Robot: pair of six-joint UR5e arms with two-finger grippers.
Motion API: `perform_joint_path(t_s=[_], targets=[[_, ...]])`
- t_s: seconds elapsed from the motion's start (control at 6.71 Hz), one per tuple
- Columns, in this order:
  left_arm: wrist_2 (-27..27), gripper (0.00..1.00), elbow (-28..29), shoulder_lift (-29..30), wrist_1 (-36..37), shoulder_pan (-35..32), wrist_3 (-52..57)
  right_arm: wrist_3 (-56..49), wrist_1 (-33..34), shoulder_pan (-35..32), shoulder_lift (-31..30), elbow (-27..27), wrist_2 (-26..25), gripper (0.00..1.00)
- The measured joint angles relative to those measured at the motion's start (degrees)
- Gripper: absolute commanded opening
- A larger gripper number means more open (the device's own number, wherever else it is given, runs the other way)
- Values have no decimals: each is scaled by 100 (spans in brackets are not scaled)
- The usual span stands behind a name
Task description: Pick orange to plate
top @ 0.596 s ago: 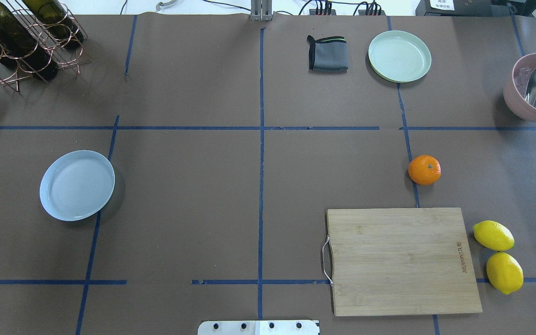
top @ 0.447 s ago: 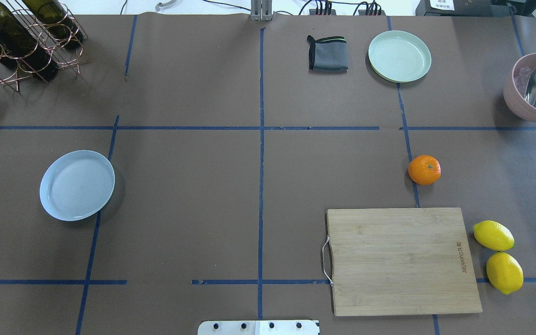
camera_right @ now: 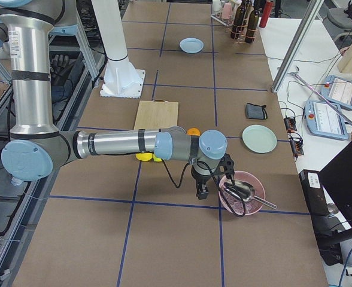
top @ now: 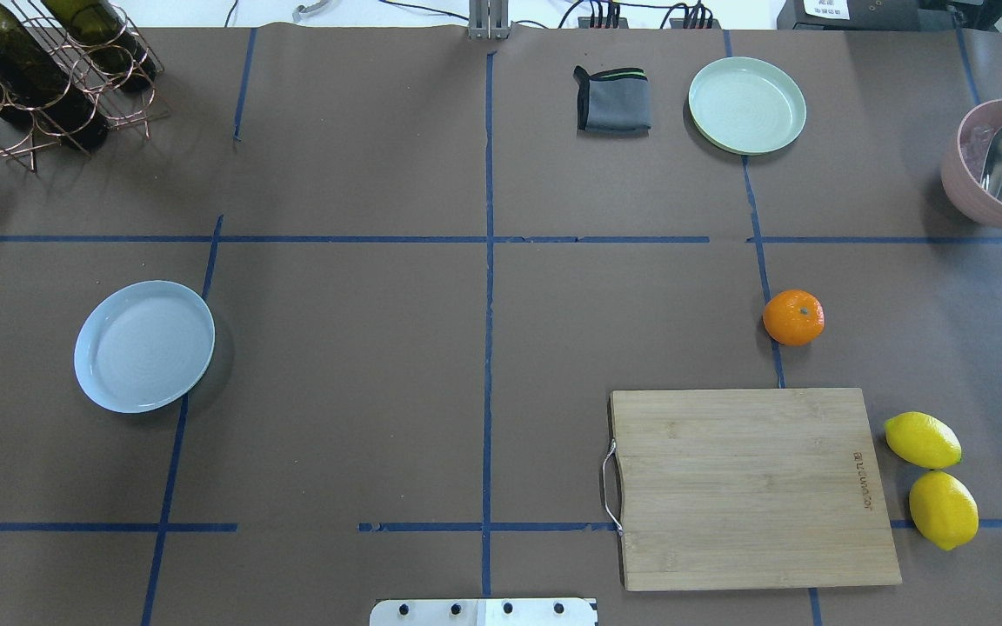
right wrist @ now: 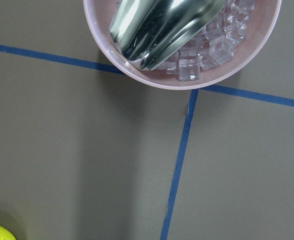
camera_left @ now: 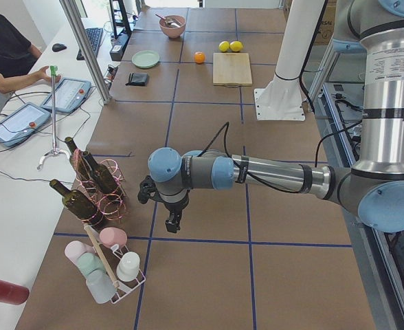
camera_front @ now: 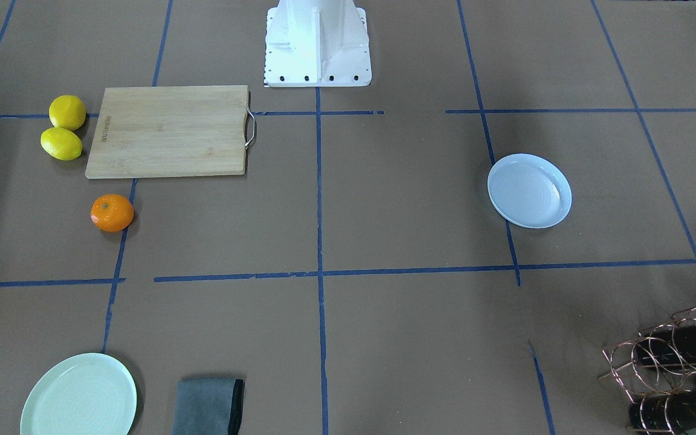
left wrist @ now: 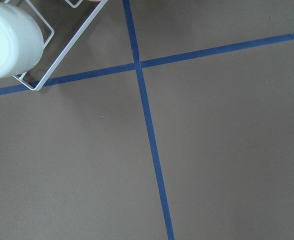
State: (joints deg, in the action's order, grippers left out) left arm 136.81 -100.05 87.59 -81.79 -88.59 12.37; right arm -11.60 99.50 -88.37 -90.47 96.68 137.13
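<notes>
The orange point(top: 793, 317) rests on the brown table just beyond the cutting board, on the right half of the overhead view; it also shows as the orange point(camera_front: 112, 212). The pale bluish plate point(top: 144, 345) lies empty far to the left, seen too as the plate point(camera_front: 529, 191). My left gripper point(camera_left: 171, 223) hangs over bare table near the bottle rack, far from both. My right gripper point(camera_right: 200, 192) hovers beside the pink bowl. I cannot tell if either is open or shut. Neither wrist view shows fingers.
A bamboo cutting board point(top: 753, 487) with two lemons point(top: 923, 440) beside it lies near the robot. A pale green plate point(top: 747, 105) and grey cloth point(top: 612, 100) sit at the far edge. A pink bowl point(right wrist: 182, 75) holds ice and a metal scoop. A copper wine rack point(top: 40, 69) stands far left.
</notes>
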Motion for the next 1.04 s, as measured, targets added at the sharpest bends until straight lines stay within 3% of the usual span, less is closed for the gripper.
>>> perform_joint_path(t_s=[0.6, 1.04], targets=[[50, 100, -92, 8, -308, 20, 10, 25, 0, 10, 31, 19, 15, 100], [124, 100, 2, -3, -1538, 974, -597, 18, -157, 74, 61, 14, 10, 100]])
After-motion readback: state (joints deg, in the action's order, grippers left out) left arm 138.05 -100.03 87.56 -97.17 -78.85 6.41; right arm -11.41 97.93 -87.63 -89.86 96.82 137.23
